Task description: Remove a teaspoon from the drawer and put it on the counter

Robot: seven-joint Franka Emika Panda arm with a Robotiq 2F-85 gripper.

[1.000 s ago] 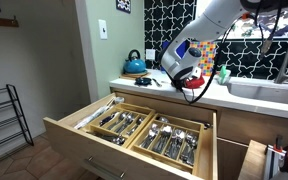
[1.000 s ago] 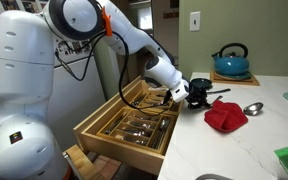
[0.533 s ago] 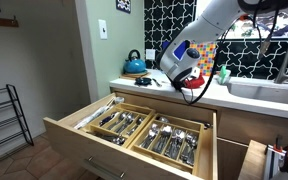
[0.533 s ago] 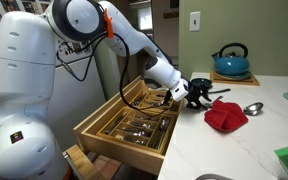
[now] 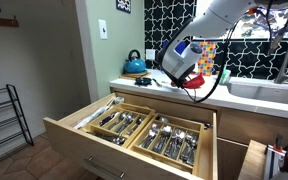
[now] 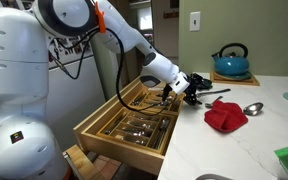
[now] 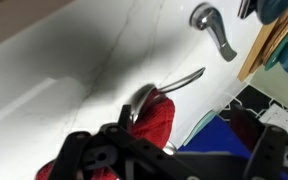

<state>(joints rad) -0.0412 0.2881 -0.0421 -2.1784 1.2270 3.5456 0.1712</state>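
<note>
Your gripper [image 6: 195,93] hangs just above the edge of the tabletop [image 6: 239,150]. The wrist view is blurred, but the gripper is wide open, and nothing shows plainly between the fingers. Right under it and just ahead sits the red cloth [image 6: 225,116]. And there's your teaspoon [image 7: 172,84], lying flat on the white surface just beyond the gripper, bowl right at the cloth's edge, handle pointing away. A second spoon [image 6: 252,107] lies farther out, past the cloth, well apart from the gripper. Behind and below the gripper, the drawer [image 6: 112,146] stands pulled out, cutlery in its trays.

By my read the teaspoon is down and the job is close to finished, so this is about a clean exit. The fingers are fully let go, so lift straight up off the tabletop before you swing anywhere. Go sideways while low and you may snag the cloth, which could drag the teaspoon along with it.
</note>
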